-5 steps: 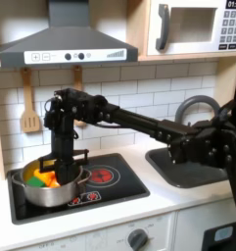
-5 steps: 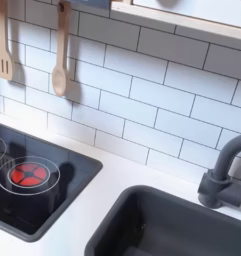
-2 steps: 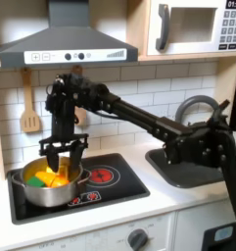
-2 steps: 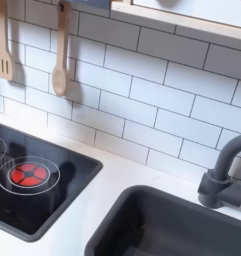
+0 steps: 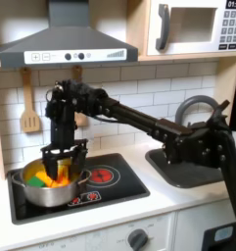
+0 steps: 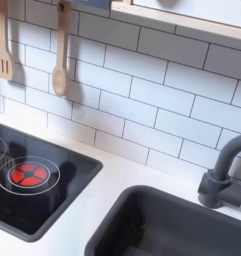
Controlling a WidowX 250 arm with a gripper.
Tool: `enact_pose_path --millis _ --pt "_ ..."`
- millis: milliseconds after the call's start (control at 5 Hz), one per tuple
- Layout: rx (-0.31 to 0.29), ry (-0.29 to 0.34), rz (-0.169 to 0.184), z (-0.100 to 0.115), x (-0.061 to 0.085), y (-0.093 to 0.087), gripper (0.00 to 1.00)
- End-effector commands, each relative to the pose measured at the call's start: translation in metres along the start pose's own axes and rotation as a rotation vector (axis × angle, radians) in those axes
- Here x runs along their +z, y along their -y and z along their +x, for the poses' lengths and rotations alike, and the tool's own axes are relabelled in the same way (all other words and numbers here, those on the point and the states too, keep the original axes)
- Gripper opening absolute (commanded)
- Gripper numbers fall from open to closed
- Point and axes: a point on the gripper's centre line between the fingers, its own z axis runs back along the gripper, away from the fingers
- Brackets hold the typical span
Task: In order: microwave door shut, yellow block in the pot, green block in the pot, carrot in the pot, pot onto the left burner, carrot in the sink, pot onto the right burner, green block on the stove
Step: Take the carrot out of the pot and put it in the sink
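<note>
In the first exterior view, the pot (image 5: pixel 48 184), shiny steel and round, sits on the stove (image 5: pixel 115 186) over its left burner, near the tabletop's (image 5: pixel 110 216) front-left. Inside lie the yellow block (image 5: pixel 37 179), the orange carrot (image 5: pixel 57 180) and a bit of the green block (image 5: pixel 32 170) at the far-left rim. The tool (image 5: pixel 65 163) hangs over the pot with its fingers spread apart, tips just inside the rim by the carrot, grasping nothing. The right burner (image 5: pixel 101 175) is bare. To the right lies the dark sink (image 5: pixel 183 169). Far above, the microwave door (image 5: pixel 187 26) is shut.

In the second exterior view, the sink (image 6: pixel 172 225) lies right of the stove (image 6: pixel 42 185).
</note>
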Motion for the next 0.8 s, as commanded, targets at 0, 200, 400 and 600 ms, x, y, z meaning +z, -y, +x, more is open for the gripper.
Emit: enact_pose_path --millis 0,200,400,600 --pt "0.072 -0.039 -0.013 -0.0094 -0.0203 -0.0015 1.0" --pt "0.074 -0.057 0.004 -0.0083 -0.0274 0.0006 1.0" --pt "0.074 -0.048 0.003 -0.0051 -0.0273 0.0008 1.0" --pt "0.064 -0.039 -0.001 -0.0042 -0.0269 0.0022 0.0"
